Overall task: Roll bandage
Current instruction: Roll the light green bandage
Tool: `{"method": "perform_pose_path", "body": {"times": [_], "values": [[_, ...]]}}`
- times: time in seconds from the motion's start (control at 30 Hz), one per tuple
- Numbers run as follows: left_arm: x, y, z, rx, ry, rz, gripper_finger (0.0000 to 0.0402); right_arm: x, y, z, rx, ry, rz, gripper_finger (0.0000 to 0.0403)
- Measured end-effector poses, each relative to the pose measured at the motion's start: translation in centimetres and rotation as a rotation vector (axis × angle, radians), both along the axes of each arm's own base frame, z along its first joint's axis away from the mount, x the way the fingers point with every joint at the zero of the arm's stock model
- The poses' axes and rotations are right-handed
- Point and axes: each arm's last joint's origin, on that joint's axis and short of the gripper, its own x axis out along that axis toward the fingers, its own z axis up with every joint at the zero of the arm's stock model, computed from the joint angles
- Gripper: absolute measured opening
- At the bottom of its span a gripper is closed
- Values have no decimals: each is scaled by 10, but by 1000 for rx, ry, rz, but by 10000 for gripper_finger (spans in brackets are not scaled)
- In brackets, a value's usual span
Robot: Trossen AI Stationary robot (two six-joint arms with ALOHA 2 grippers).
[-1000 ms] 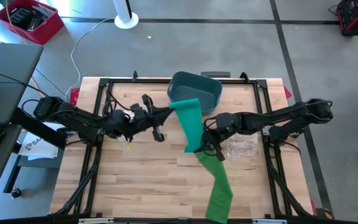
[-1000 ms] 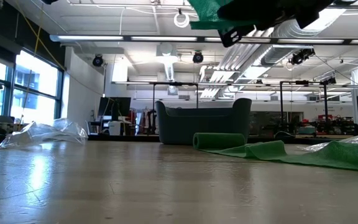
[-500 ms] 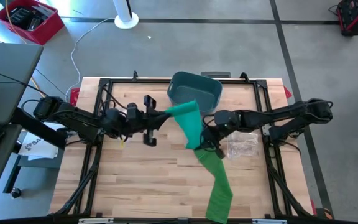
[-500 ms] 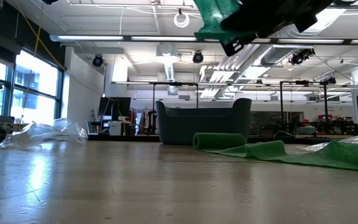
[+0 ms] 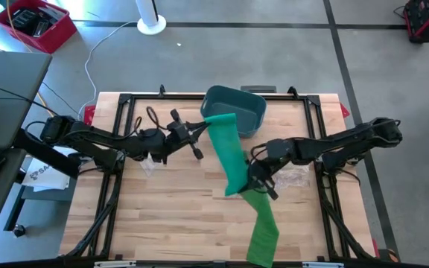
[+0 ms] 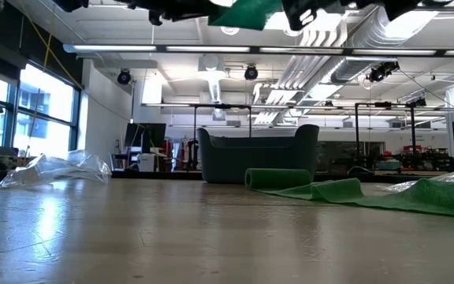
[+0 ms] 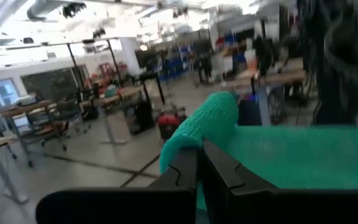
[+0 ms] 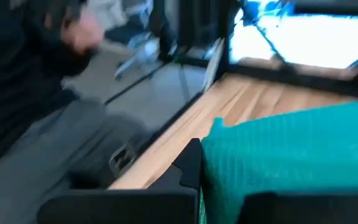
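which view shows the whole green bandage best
The high view: the teal-green bandage runs between the grippers, and a separate darker green strip lies on the table to its near edge. The low view shows the darker strip lying on the table; the wrist views show only the parts at the fingers.

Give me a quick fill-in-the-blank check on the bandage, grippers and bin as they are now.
1. The bandage is coloured ____.
2. The left gripper is shut on the bandage's ____ end.
3. The right gripper grips the strip; another green strip runs to the table's ____ edge.
4. The blue bin sits at the table's ____ edge.

Missing: green; rolled; front; far
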Motion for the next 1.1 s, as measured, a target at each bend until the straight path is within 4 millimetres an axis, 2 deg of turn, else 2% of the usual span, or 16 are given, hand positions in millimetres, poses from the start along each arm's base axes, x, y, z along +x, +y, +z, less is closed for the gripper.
{"method": "perform_pose_path", "body": {"times": [0.1, 0.2, 0.4, 0.63, 0.93, 1.1], "values": [[1, -1, -3, 6, 36, -44, 0, -5, -8, 19, 22, -107, -81, 0], [3, -4, -4, 1, 29, -163, 0, -11, -16, 37, 32, -213, -168, 0], [16, -11, -14, 10, -18, -283, 0, -23, -34, 58, 53, -317, -339, 0], [37, -13, -39, 11, -60, -280, 0, -26, -51, 63, 91, -326, -423, 0], [45, -5, -57, -36, -38, -185, 0, -26, -54, 68, 96, -377, -477, 0], [45, -2, -55, -86, -110, -107, 0, -26, -53, 62, 98, -305, -465, 0]]}}
